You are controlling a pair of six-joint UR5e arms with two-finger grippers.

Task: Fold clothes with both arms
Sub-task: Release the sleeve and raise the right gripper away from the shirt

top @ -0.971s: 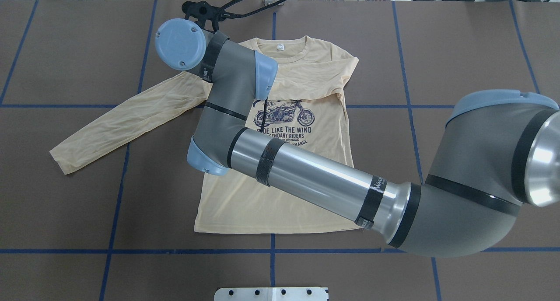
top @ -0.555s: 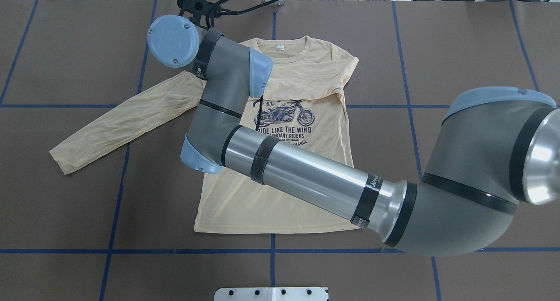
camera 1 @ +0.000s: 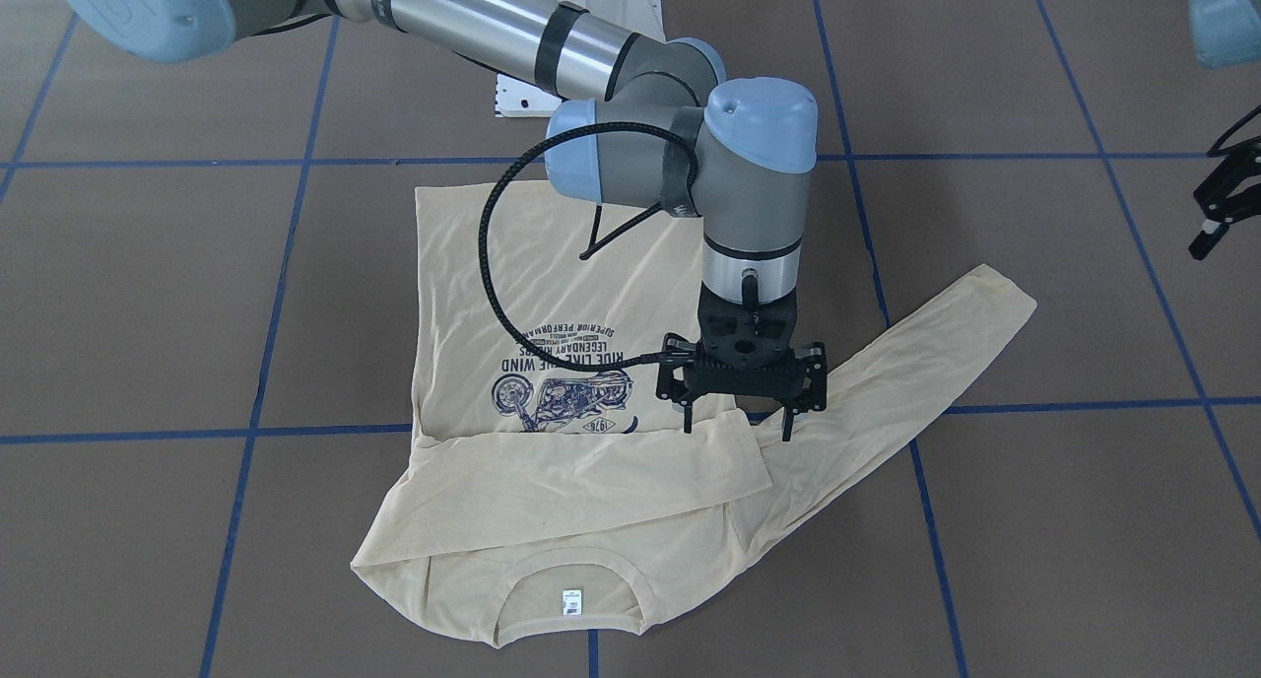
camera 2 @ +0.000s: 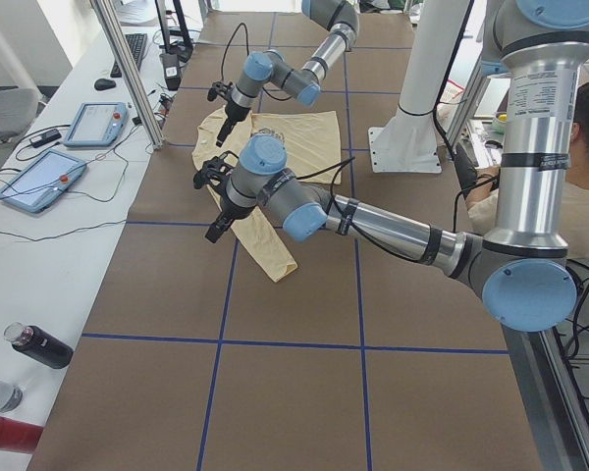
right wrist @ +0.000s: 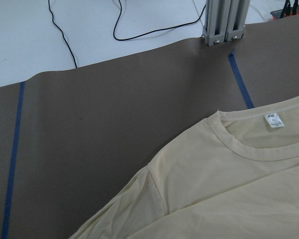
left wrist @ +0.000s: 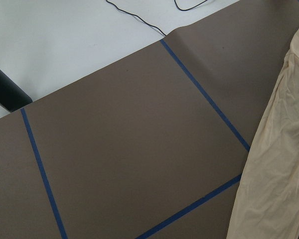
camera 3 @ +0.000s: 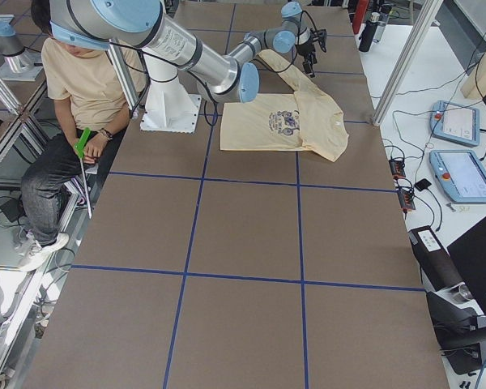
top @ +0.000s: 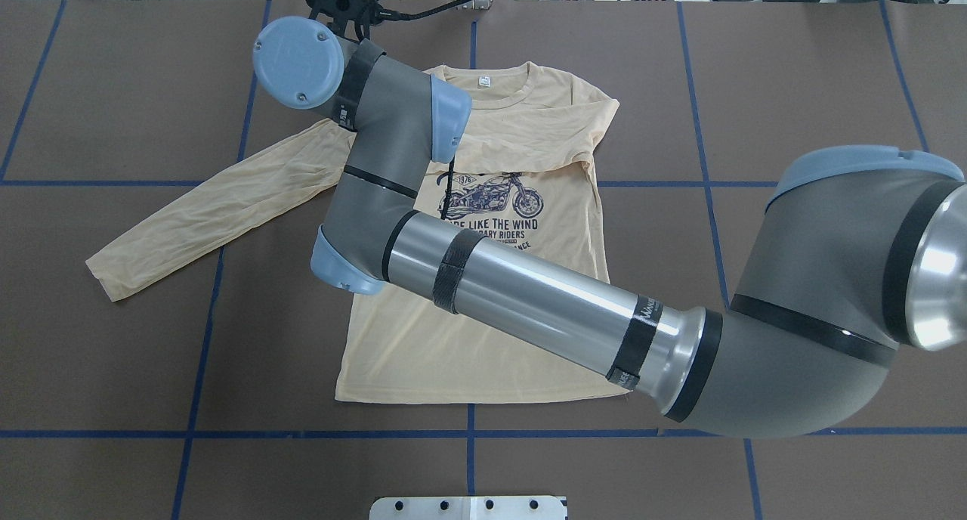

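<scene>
On the counter (top: 793, 66), a T-shirt (top: 423, 354) half folded
One sleeve (camera 1: 591, 481) is laid across the chest (camera 1: 552, 294), the other (camera 1: 916, 363) is not yet folded; the right end effector (camera 1: 737, 430) is spread open, empty

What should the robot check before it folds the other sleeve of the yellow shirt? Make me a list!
1. Right hand open and empty: ok, its fingers are spread with nothing between them.
2. Right hand above the shirt, at the shoulder where the loose sleeve starts: ok.
3. Loose sleeve lying out straight, nothing on it: ok.
4. Folded sleeve lying across the chest: ok.
5. Fingertips touching the cloth: cannot tell.
6. Left hand ready: cannot tell. It is at the picture's edge, off to the side of the cuff.
</scene>
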